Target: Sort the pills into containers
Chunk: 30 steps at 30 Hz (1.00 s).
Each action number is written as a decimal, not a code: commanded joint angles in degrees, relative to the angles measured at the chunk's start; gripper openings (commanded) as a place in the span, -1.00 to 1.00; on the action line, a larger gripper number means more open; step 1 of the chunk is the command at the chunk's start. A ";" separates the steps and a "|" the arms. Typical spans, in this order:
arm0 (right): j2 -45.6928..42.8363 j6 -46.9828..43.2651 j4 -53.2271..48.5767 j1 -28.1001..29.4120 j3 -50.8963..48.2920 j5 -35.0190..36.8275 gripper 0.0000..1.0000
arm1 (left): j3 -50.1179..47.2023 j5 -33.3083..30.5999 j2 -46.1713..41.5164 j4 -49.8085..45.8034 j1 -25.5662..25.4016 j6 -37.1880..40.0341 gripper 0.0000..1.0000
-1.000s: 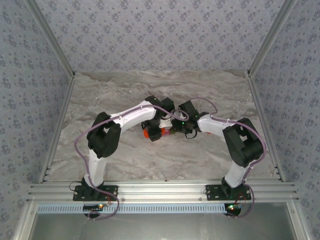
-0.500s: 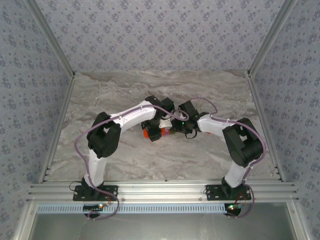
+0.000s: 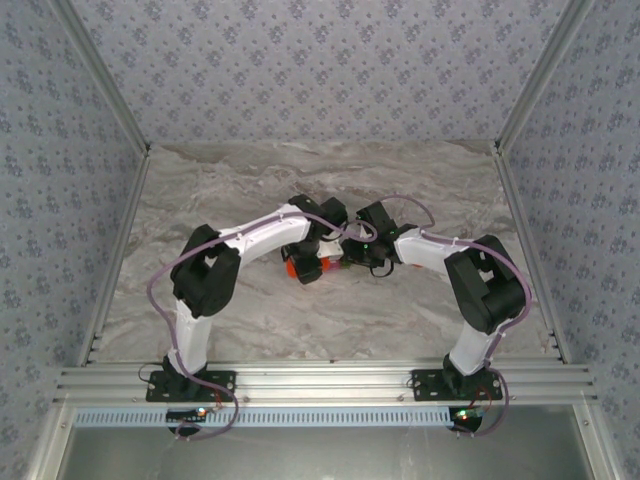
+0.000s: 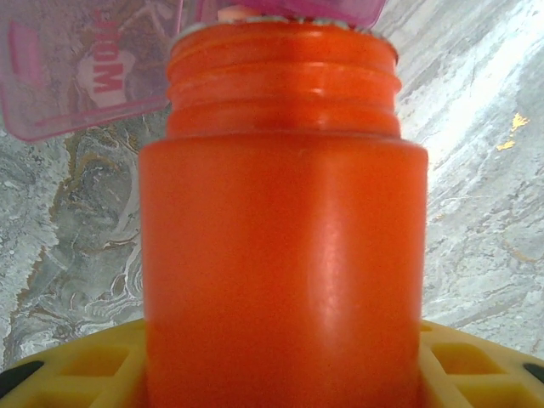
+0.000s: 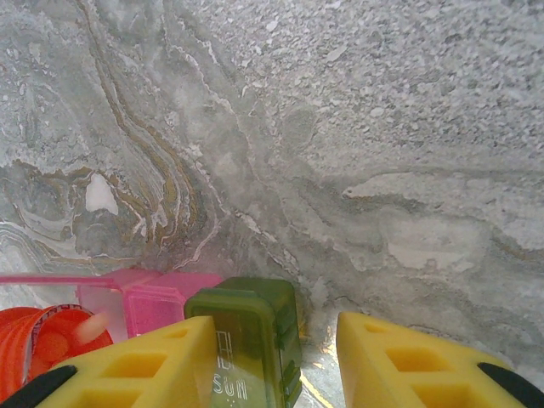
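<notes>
Noted left gripper (image 4: pixel 282 370) clamped on orange bottle (image 4: pixel 285 255), mouth tipped against pink compartment (image 5: pixel 157 302) of containers (image 5: pixel 255 297) on marble table (image 5: pixel 382 127). Found right gripper (image 5: pixel 276 336) straddling olive-green compartment (image 5: pixel 246 357) (clamped or merely bracketing: could not tell). Judged slow tilting best, mouth held inside pink rim, one pill (image 5: pixel 92 325) out at a time.

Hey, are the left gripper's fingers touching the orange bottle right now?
Touching. The left wrist view shows the orange bottle seated between the left gripper's yellow fingers, with no gap on either side.
</notes>
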 commanded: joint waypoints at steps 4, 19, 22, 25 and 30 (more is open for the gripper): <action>1.46 0.46 -1.66 0.88 0.90 0.23 -0.13 | -3.37 -0.05 -4.01 3.86 0.69 -0.57 -1.00; 1.87 0.37 -3.28 0.99 1.46 1.29 -0.12 | -10.61 3.13 -10.17 10.69 1.65 -1.42 -1.00; 1.97 0.29 -3.85 1.16 2.07 1.54 -0.12 | -12.48 4.09 -11.66 12.03 1.80 -1.77 -1.00; 1.94 0.21 -4.33 1.21 2.61 1.71 -0.13 | -15.16 4.57 -13.25 14.43 2.00 -2.21 -1.00; 1.77 0.20 -5.26 1.31 3.66 1.96 -0.11 | -19.70 6.42 -16.15 19.91 2.56 -2.94 -1.00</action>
